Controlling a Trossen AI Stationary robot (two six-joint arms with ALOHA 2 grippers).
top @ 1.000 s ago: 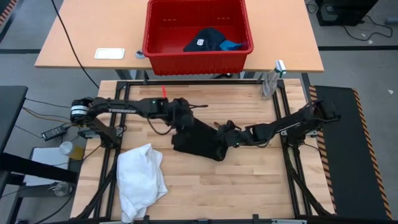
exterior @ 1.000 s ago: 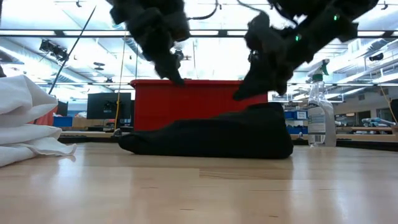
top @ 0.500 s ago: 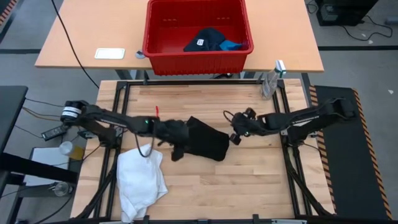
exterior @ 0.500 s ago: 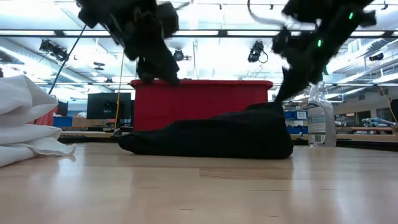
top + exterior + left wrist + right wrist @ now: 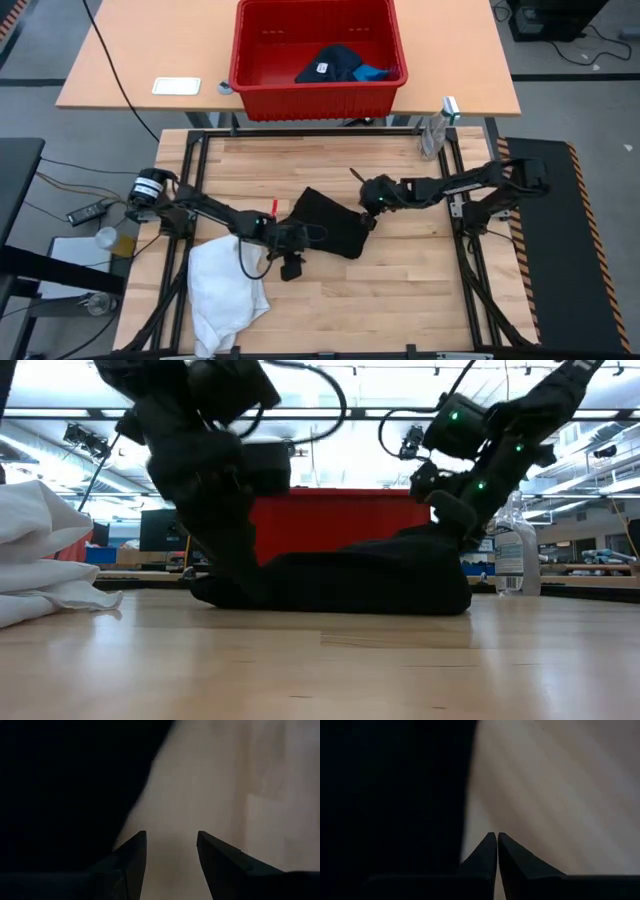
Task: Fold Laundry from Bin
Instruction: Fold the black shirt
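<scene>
A black garment (image 5: 325, 222) lies folded in a rough rectangle on the wooden table (image 5: 420, 290). My left gripper (image 5: 292, 264) is low at the garment's near-left edge. It is open, with bare wood between its fingers (image 5: 170, 842) and the black cloth (image 5: 65, 795) beside one finger. My right gripper (image 5: 368, 212) is shut (image 5: 497, 837) at the garment's right edge (image 5: 450, 525). A white garment (image 5: 228, 285) lies heaped at the near left. The red bin (image 5: 317, 90) stands beyond the table's far edge, holding a dark navy garment (image 5: 330, 63) and a small blue one (image 5: 372, 72). My left gripper stands with one finger (image 5: 131, 855) right beside the black garment's edge; whether it touches the cloth I cannot tell. My right gripper's shut fingers (image 5: 487, 851) slant down at the garment's right edge; whether they touch it I cannot tell.
A clear spray bottle (image 5: 437, 128) stands at the table's far right corner. A small white card (image 5: 176, 86) lies on the far desk, left of the bin. Bare wood lies near and right of the black garment.
My left gripper has swung from above the garment's far-left part toward the near edge and sunk to the table beside the garment. My right gripper has drawn back toward the right edge off the garment, then settled lower at its right edge. The garment has stayed put.
</scene>
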